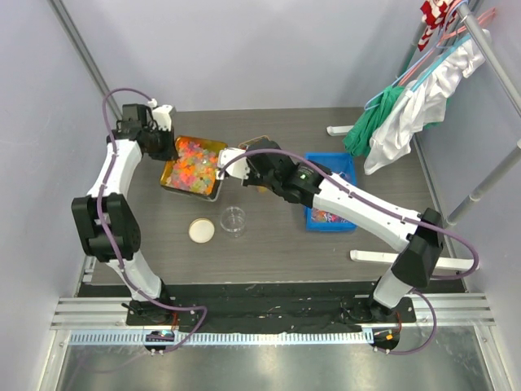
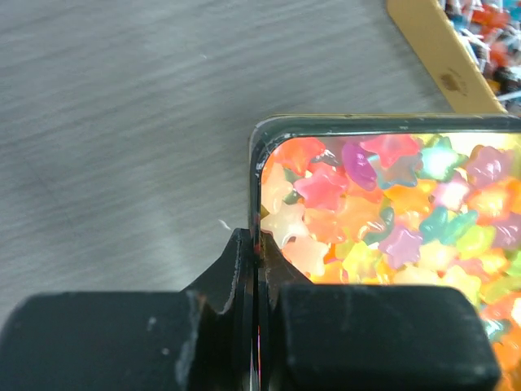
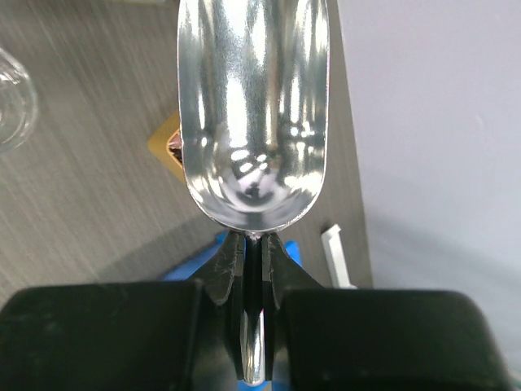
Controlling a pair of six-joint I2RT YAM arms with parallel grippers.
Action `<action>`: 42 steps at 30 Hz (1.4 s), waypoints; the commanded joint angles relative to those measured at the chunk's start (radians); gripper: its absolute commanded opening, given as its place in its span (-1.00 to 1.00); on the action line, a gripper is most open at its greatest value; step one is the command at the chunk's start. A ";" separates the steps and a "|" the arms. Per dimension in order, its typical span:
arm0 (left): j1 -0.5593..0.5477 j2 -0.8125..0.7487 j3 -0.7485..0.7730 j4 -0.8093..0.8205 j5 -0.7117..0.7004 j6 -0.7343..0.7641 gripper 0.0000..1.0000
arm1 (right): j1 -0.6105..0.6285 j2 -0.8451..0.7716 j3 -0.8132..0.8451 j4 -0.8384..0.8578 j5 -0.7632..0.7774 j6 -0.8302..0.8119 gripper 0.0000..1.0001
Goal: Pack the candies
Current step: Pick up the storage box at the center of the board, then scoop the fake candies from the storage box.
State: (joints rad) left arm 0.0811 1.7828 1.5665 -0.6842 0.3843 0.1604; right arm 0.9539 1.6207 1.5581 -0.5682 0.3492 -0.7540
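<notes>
Grey wood-grain table (image 1: 277, 252) carries everything. Blue bin (image 1: 346, 167) sits right, with wrapped sweets (image 1: 330, 217) in its near end. Tray (image 2: 262, 138) is back left, and the left gripper (image 2: 255, 244) is clamped on its rim near a corner. Metal scoop (image 3: 252, 106) is pinched by its handle in the right gripper (image 3: 254, 248), its bowl by the tray's right edge. Clear jar (image 1: 233, 220) and cream lid (image 1: 202, 231) sit side by side nearer the arms. Star-shaped multicoloured candies (image 2: 391, 212) fill the tray.

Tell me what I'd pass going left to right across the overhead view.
A round cream lid → clear cup → blue bin → hanging clothes. The candy tray spans the lid's position sideways, so it's left out.
</notes>
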 commanded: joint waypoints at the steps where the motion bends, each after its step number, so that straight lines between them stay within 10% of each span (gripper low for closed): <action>1: 0.000 -0.086 -0.071 0.058 0.172 -0.105 -0.99 | 0.005 0.039 0.152 -0.068 0.062 -0.065 -0.98; 27: 0.005 0.179 0.136 -0.348 0.562 -0.079 -1.00 | -0.004 0.021 0.313 -0.136 -0.009 0.081 -0.98; 36: 0.005 0.247 0.201 -0.445 0.596 -0.030 -0.99 | -0.006 0.057 0.367 -0.171 -0.049 0.093 -0.98; 42: 0.005 0.179 0.139 -0.301 0.383 -0.058 -0.99 | -0.003 0.076 0.419 -0.191 -0.049 0.102 -0.98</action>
State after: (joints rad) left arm 0.0811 2.0449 1.7157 -1.0527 0.8345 0.1371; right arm 0.9516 1.7000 1.9125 -0.7696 0.3050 -0.6727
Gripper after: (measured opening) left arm 0.034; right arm 0.099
